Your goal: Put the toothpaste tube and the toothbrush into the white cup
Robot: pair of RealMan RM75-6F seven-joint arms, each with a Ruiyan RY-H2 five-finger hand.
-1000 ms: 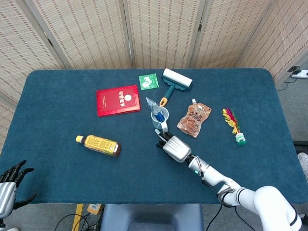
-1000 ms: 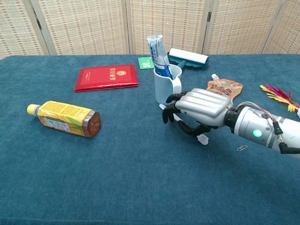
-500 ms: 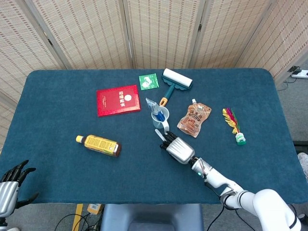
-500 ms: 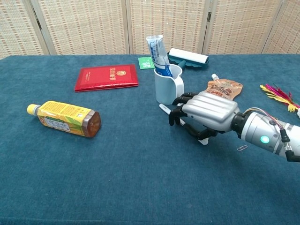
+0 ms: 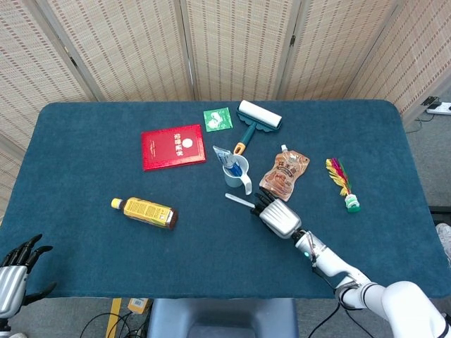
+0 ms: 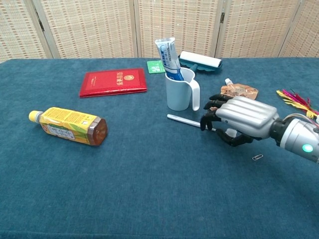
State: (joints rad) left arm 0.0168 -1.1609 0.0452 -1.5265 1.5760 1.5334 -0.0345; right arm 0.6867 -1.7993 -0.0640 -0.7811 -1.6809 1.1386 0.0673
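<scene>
Fingers (image 6: 212, 119) of the right hand (image 6: 239, 119) are at one toothbrush (image 6: 187, 121); one toothpaste tube (image 6: 168, 59) fills one white cup (image 6: 180, 90).

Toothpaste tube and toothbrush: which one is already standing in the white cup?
The toothpaste tube stands upright in the white cup. The toothbrush lies flat on the table beside the cup, at the right hand.

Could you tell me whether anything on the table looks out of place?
The toothbrush lies flat on the cloth beside the white cup, at the right hand, while the toothpaste tube already stands inside. A bottle lies on its side.
</scene>
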